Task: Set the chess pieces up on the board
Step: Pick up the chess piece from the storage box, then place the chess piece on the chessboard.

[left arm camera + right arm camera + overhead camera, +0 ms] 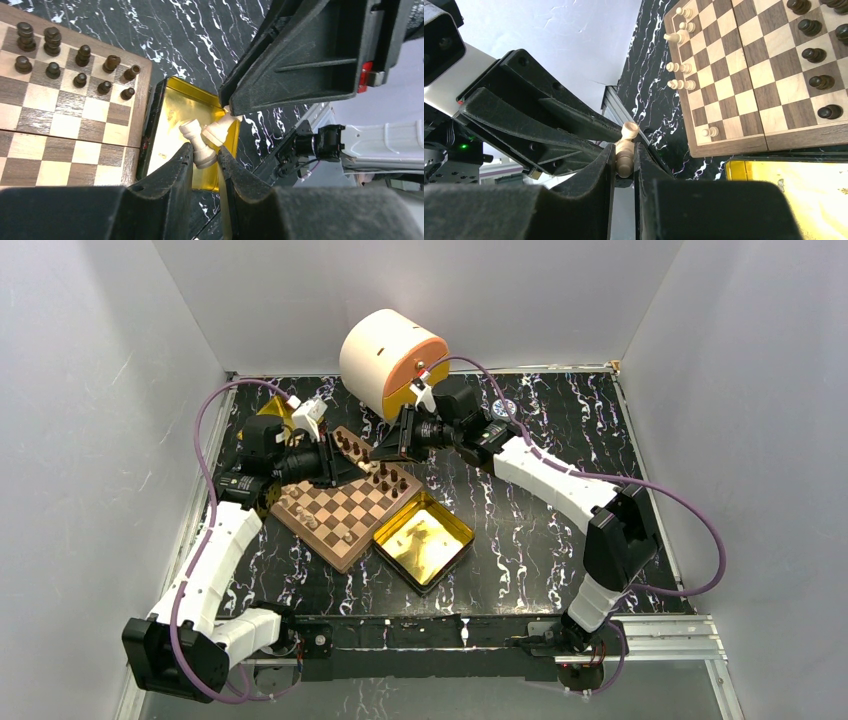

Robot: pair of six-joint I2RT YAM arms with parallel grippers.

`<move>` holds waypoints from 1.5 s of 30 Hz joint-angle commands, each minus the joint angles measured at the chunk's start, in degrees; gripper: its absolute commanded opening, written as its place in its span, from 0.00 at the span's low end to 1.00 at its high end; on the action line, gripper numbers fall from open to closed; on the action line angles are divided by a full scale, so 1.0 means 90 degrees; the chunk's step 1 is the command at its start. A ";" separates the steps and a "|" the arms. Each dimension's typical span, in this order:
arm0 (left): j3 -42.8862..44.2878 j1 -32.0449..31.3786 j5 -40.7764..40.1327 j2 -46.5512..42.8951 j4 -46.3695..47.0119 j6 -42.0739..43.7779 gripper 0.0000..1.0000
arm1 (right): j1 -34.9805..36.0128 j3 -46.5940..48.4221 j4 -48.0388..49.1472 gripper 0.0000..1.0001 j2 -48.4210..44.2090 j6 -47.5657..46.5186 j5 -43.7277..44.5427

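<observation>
While tip to tip, left hand (205, 152) and right hand (624, 151) each tight around a tan piece (198, 145).

Bright, even light — glare on the gold tin (172, 110), nearest foreground slightly soft in wrist views.

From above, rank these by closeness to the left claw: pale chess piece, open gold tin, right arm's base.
1. The pale chess piece, pinched in the left gripper.
2. The open gold tin, just front-right.
3. The right arm's base, far front right.
</observation>
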 commanded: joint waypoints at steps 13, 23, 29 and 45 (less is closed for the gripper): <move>0.0600 -0.0027 -0.2977 -0.0004 -0.0886 -0.0816 0.00 | 0.0106 0.0073 -0.0626 0.15 -0.0392 -0.0913 0.1175; 0.2096 -0.0027 -0.4076 -0.0589 -0.1456 -0.0703 0.00 | 0.1222 0.1275 -0.1593 0.15 0.0793 -0.1763 0.2352; 0.2619 -0.0022 -0.4906 -0.0834 -0.1307 -0.0913 0.00 | 0.1896 0.2330 -0.1922 0.15 0.1925 -0.2116 0.2675; 0.2976 -0.0027 -0.5936 -0.1551 -0.0741 -0.1036 0.00 | 0.2813 0.3896 -0.2484 0.13 0.3735 -0.2647 0.4091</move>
